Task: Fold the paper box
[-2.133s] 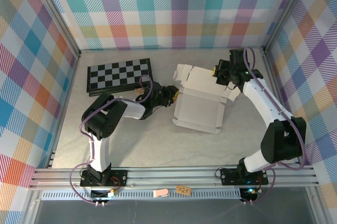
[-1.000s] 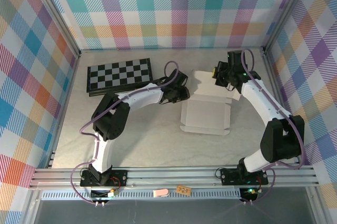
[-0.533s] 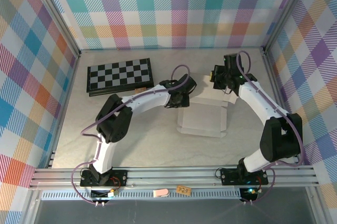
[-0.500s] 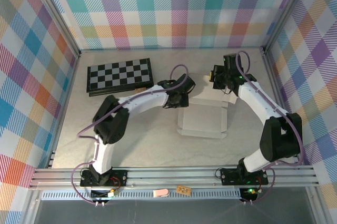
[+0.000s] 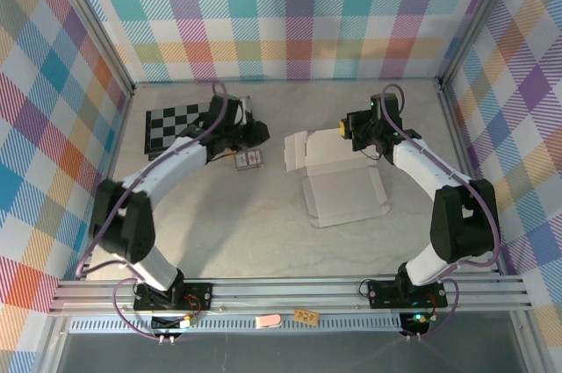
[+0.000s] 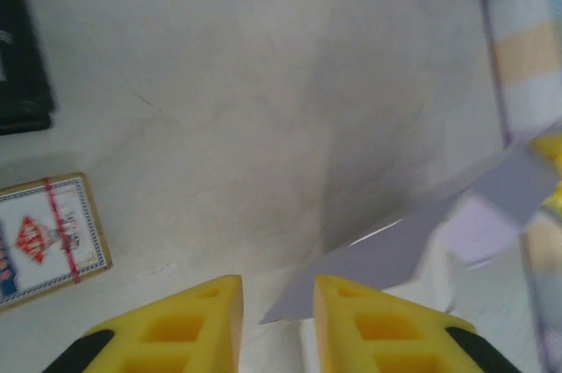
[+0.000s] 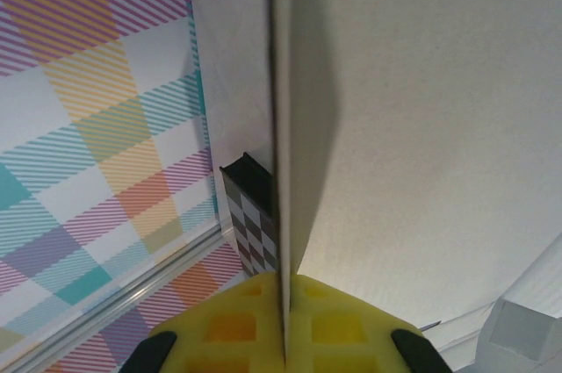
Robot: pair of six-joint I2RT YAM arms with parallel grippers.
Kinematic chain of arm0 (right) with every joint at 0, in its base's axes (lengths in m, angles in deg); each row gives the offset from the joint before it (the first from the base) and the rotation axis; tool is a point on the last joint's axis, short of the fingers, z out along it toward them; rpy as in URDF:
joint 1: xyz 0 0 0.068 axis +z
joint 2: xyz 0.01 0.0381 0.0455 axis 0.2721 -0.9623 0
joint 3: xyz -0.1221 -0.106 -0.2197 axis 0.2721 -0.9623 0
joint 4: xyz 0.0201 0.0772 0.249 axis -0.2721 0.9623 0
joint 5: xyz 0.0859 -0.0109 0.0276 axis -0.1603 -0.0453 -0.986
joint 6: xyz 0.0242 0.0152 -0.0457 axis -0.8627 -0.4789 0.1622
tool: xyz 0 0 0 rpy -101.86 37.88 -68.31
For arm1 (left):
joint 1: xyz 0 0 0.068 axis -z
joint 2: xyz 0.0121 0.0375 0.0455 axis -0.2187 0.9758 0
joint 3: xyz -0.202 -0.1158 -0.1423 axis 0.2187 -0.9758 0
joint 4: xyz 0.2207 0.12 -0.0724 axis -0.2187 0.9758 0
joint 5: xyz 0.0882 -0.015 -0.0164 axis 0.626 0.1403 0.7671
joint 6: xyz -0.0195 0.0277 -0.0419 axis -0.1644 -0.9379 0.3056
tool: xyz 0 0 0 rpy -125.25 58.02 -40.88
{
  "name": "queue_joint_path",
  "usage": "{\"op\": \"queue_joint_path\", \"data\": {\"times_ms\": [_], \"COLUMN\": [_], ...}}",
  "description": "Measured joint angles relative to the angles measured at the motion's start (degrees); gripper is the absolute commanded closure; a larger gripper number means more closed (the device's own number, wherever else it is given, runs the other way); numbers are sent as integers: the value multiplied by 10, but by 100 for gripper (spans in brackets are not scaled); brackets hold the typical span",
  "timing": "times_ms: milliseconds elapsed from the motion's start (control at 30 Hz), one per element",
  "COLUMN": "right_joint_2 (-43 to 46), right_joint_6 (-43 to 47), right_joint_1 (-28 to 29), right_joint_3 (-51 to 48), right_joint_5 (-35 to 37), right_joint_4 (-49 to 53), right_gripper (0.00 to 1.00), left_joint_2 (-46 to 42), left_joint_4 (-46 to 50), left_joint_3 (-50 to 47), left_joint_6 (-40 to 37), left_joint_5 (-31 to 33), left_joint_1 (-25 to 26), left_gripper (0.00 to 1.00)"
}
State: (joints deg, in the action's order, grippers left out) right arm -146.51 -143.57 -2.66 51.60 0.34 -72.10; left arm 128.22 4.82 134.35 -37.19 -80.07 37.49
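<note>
One paper box point(image 5: 342, 187), one checkerboard point(image 5: 172, 120), one pack point(image 5: 248, 159)

1. One paper box point(image 5: 344, 190) was counted, a single sheet with a lavender side and a cream-white side.
2. One black-and-white checkerboard point(image 5: 176, 118) was counted.
3. One small patterned card pack point(image 5: 249, 159) was counted.
4. Two arms were counted: the left arm point(image 5: 171, 162) and the right arm point(image 5: 421, 167).
5. Two end effectors were counted: the left end effector point(image 6: 277, 285) and the right end effector point(image 7: 283, 290). Each had two yellow fingers, so four fingers in all.
6. One desk point(image 5: 237, 233) carried the three loose things.
</note>
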Motion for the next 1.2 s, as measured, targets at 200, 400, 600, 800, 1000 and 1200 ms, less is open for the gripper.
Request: {"op": "queue_joint_path", "data": {"times_ms": [200, 400, 600, 800, 1000, 1200], "right_joint_2": [-11, -17, -28, -36, -43, -48], "right_joint_6": [8, 8, 8, 8, 8, 7], "right_joint_1": [-1, -6, -6, -6, -6, -6], "right_joint_3": [-12, -11, -7, 6, 12, 19], "right_joint_5": [-10, -11, -12, -16, -18, -19], "right_joint_4": [-9, -10, -9, -2, 0, 2], "right_gripper": [100, 100, 100, 100, 100, 100], "left_joint_2": [33, 33, 19, -44, -29, 52], "left_joint_4": [-42, -92, -102, -99, -101, -84], "left_joint_3": [-24, -45, -63, -79, -68, -29], "left_joint_6": [-78, -107, -112, -104, -109, -127], "left_joint_5": [-29, -26, 20, 42, -3, -5], "left_joint_1": [51, 73, 76, 66, 57, 69], "left_gripper": [59, 57, 53, 49, 41, 47]}}
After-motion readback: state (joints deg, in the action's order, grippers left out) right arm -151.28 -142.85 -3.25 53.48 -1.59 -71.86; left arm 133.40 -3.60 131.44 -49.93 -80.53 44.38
